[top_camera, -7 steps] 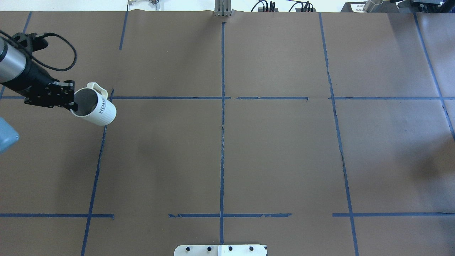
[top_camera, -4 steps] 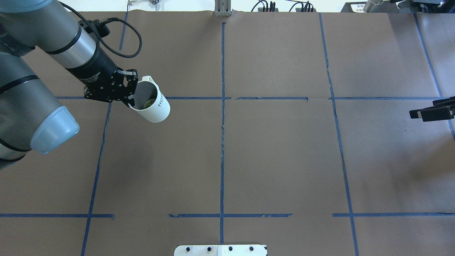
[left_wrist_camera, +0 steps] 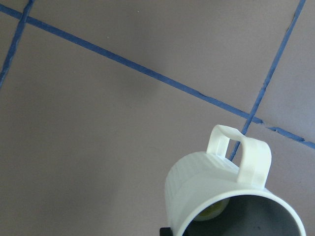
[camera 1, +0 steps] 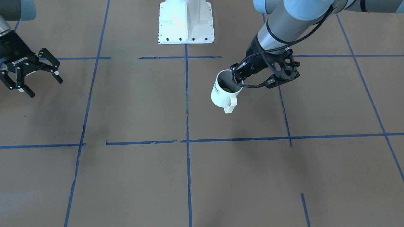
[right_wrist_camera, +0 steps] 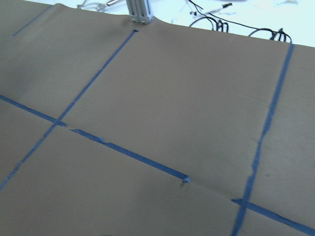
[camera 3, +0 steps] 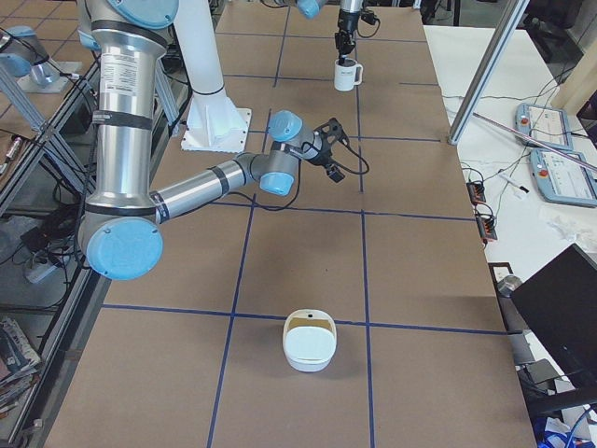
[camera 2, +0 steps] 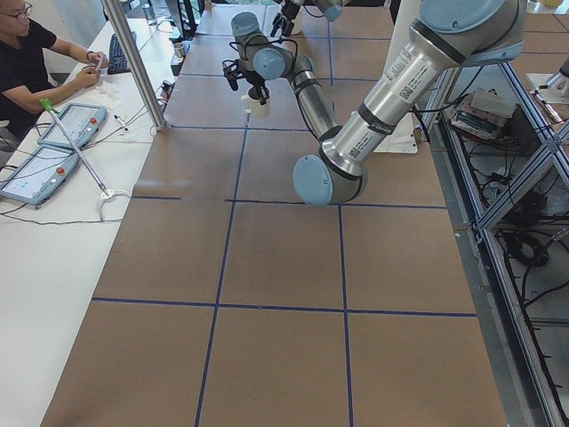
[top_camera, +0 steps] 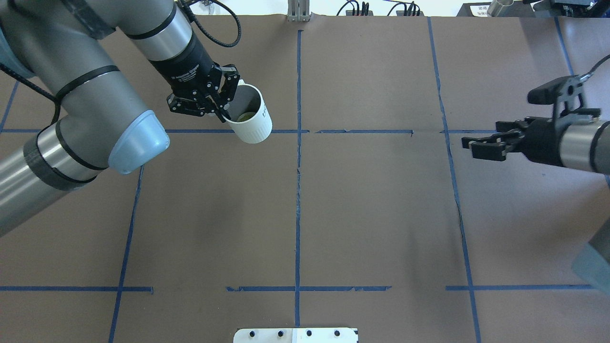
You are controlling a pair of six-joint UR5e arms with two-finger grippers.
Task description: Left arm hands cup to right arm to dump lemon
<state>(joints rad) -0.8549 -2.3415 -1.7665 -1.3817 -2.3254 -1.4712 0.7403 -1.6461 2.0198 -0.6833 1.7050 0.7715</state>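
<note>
My left gripper is shut on the rim of the white ribbed cup and holds it above the table, left of the centre line. The cup is tilted, with its handle pointing away from the robot. The yellowish-green lemon lies inside it and also shows in the left wrist view. In the front-facing view the cup hangs below the left gripper. My right gripper is open and empty, far to the cup's side; overhead, the right gripper points toward the cup.
The white robot base stands at the table's near-robot edge. A white lidded bowl sits on the table at the right end. An aluminium post and an operator's bench with tablets border the far side.
The left arm has carried the cup to the right, toward the centre line. The right gripper has come in from the right edge and moved left, still open.
</note>
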